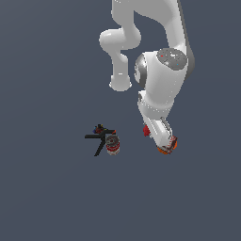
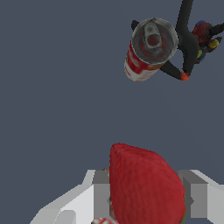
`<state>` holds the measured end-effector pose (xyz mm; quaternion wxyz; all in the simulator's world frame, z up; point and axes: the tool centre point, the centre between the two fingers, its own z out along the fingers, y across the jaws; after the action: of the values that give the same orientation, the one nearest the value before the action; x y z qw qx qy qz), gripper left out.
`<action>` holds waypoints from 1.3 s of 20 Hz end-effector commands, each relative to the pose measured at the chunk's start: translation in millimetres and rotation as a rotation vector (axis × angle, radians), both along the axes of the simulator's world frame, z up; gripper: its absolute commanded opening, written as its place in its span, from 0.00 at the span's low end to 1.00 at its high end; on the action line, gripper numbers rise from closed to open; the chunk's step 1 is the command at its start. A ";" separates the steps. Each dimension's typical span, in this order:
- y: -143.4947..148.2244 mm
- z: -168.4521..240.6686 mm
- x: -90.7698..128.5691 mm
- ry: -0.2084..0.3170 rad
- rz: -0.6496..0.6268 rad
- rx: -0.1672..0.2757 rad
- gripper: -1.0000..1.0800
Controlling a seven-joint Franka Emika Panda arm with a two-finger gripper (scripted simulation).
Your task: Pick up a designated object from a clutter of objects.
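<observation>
The red lump (image 2: 146, 186) was seen between the fingers of the claw (image 2: 146, 199), which looked closed on it. It could be dropped if squeezed too loosely, since it was round; the can (image 2: 148, 48) was well apart.

A plain slate-grey floor (image 1: 47, 197) carried everything. On it stood a red-and-silver can (image 1: 112, 144), upright, touching a black multi-armed tool (image 1: 99, 137) lying flat at the can's ten o'clock. An orange-brown box (image 1: 168, 147) showed at the can's three o'clock, mostly hidden.
</observation>
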<state>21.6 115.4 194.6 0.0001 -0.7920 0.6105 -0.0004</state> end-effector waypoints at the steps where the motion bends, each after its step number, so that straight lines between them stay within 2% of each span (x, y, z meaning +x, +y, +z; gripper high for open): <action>1: 4.9 28.5 -0.8 0.000 0.000 0.000 0.00; 14: 28.8 154.8 0.6 0.000 0.000 0.000 0.00; 20: 35.4 186.7 2.6 0.001 0.000 0.000 0.00; 26: 38.3 200.0 4.2 0.001 0.001 0.000 0.00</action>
<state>25.4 153.2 392.1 0.0002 -0.7922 0.6102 -0.0002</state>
